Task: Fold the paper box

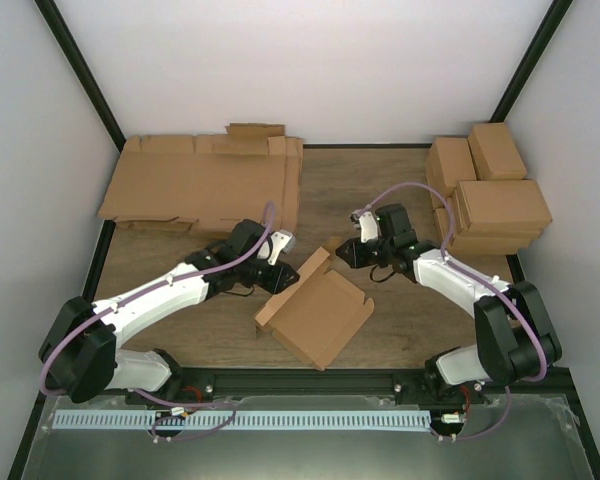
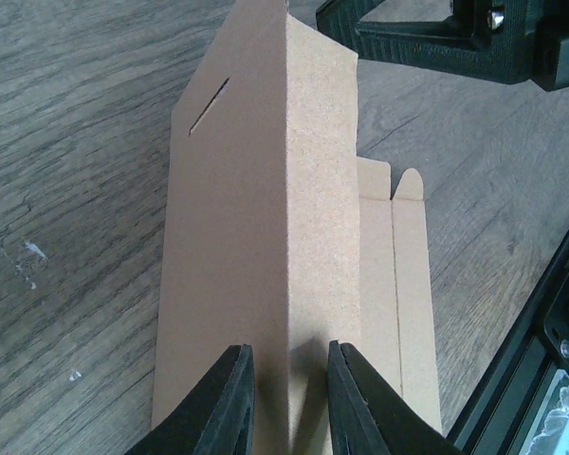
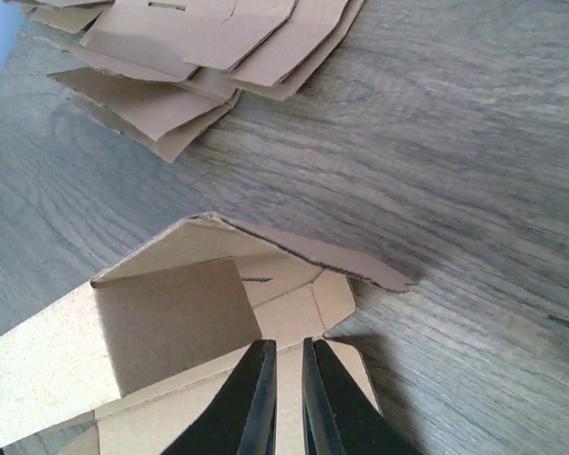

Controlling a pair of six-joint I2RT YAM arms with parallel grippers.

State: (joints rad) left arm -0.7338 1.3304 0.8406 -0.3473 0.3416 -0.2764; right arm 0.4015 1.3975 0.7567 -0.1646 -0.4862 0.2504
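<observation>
The half-folded box [image 1: 320, 318] lies near the middle of the table's [image 1: 380, 190] near edge, with one wall raised. The left claw [image 2: 289, 370] grips that wall. The right claw [image 3: 286, 360] is closed at the box's far flap; whether it pinches card I cannot tell. The far left corner holds flat sheets [image 1: 195, 185], the far right closed boxes [image 1: 495, 205].

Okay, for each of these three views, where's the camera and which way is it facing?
Top external: above and behind the arms, looking down at the table, paper box and flat sheets; both arms show.
Left wrist: looks along the left gripper, clamped on the box's raised wall.
Right wrist: looks past the right gripper, over the box toward the sheets.
Shared: all three see the box.
</observation>
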